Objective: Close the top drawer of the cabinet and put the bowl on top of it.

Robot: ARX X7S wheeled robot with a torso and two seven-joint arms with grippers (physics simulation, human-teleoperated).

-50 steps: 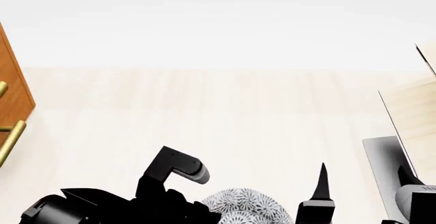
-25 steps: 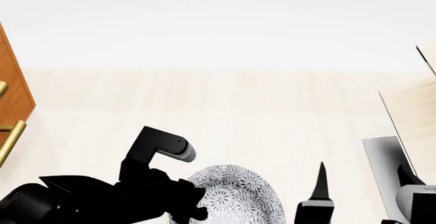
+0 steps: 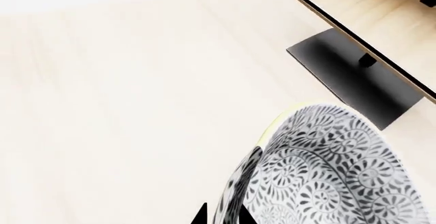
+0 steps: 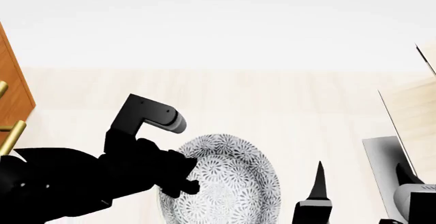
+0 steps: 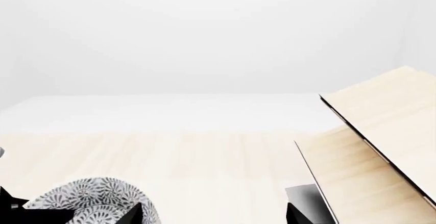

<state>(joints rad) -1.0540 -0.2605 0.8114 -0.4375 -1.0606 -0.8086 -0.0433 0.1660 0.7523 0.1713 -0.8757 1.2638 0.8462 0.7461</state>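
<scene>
No brand, label or writing can be read on anything in these views.

One bowl (image 4: 228, 183) is in sight, white with a dense grey floral pattern, tipped so its inside faces the head camera. The left gripper (image 4: 183, 179) has its dark fingers clamped on the bowl's rim at the side nearer the cabinet (image 4: 14, 89), holding the bowl above the pale wood floor (image 4: 225, 101). In the left wrist view the bowl (image 3: 327, 173) fills the corner near the camera, with the black fingertips (image 3: 201, 216) just showing at its edge.

Compared with half a second ago and a second ago, the left arm and the bowl have risen in the head view: the bowl then showed only as a low arc at the picture's lower edge, and now most of its round mouth is visible. The right gripper has barely shifted.

Of the right gripper (image 4: 317, 185) one pointed black finger stands beside the bowl, on the side away from the cabinet, not touching it; whether its fingers are open or closed cannot be told. The right wrist view shows the bowl (image 5: 92, 203) low between dark gripper parts.

Only a reddish-brown edge of the cabinet shows, with two brass bar handles (image 4: 12, 134) partly visible. One pale wood structure (image 4: 412, 112) on a dark base (image 3: 354, 78) stands on the far side from the cabinet.
</scene>
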